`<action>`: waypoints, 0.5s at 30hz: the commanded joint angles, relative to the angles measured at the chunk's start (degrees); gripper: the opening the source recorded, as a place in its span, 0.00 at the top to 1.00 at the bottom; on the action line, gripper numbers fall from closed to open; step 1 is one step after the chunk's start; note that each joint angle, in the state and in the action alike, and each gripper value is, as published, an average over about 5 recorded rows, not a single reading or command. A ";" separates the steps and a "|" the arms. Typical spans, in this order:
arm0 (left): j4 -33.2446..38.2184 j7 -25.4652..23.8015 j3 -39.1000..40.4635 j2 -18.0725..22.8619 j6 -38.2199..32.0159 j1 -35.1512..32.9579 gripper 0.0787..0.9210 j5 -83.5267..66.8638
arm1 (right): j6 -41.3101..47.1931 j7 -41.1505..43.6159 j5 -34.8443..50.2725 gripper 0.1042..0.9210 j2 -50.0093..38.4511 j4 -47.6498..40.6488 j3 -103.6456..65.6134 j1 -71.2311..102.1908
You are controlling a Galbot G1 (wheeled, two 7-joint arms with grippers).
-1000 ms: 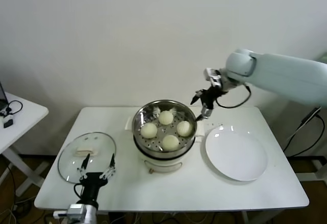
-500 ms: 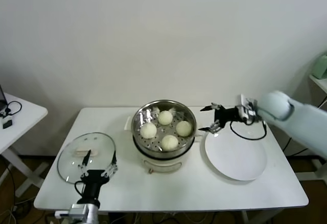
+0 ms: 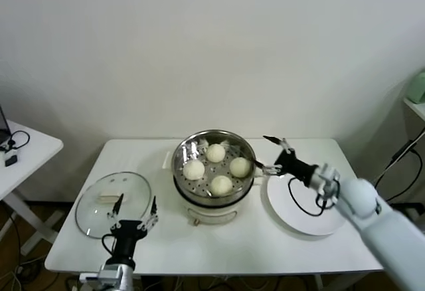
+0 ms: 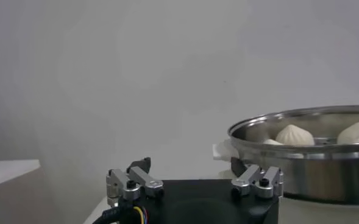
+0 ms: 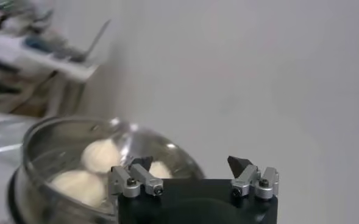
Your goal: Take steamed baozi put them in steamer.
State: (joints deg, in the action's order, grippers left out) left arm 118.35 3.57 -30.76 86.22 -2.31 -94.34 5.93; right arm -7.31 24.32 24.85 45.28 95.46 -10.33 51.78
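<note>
Since a second ago, my right claw (image 3: 272,155) has edged across to the steamer's rim at 3 o'clock, over the plate (image 3: 325,221), jaws wide and empty. All four buns (image 3: 222,185) sit inside. Risk: my fingertip clips the rim, jolting the pot. Left claw (image 3: 135,214) waits spread wide by the lid (image 3: 93,201).

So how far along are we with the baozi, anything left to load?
Loading looks done: four baozi sit in the steamer, and the white plate is bare. Nothing is in hand: the right gripper is open and empty beside the pot, the left gripper open near the glass lid. Nothing left to move.
</note>
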 commanded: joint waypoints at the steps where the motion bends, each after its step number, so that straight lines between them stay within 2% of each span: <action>1: -0.42 0.42 0.27 0.10 0.70 0.27 0.12 0.71 | -12.05 -5.78 -5.68 0.12 23.25 3.50 -35.60 36.18; 6: -0.79 0.94 -0.18 0.10 1.70 0.45 0.12 0.52 | -12.86 -6.58 -4.47 0.12 27.43 3.75 -35.83 38.01; 15: -0.67 -0.11 -2.09 -0.14 2.59 0.11 0.12 -1.92 | -10.20 -7.47 -3.67 0.12 28.73 7.09 -32.73 38.30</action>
State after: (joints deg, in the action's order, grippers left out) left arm 117.53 4.03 -31.84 86.21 -0.65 -94.01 5.49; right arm -16.11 18.84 21.74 66.14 99.33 -37.68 82.11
